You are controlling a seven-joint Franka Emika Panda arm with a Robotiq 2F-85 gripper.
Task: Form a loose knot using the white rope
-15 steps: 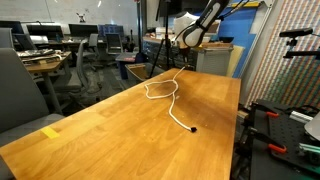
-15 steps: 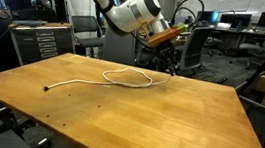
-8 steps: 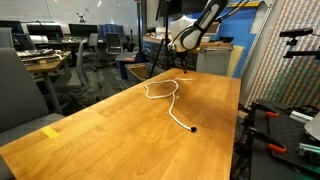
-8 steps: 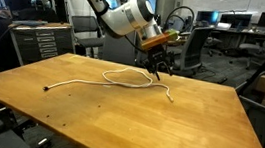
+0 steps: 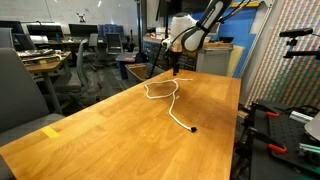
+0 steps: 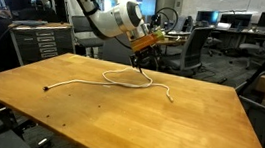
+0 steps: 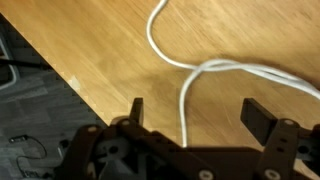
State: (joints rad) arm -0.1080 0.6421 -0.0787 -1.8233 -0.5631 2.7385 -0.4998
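Observation:
The white rope lies on the wooden table, looped at the far end, with one dark tip toward the near right edge. In an exterior view the rope runs from a dark tip at the left through a loop to an end at the right. My gripper hangs open just above the loop, holding nothing. In the wrist view the rope curves on the wood between my open fingers, and the gripper is apart from it.
The table's far edge lies close under the gripper, with floor beyond. Office chairs and desks stand around the table. A yellow tag lies near the front left corner. Equipment stands at the right.
The gripper has opened and let go of the rope's end, which now lies on the table. The arm has sunk slightly and drawn back toward the loop's far side.

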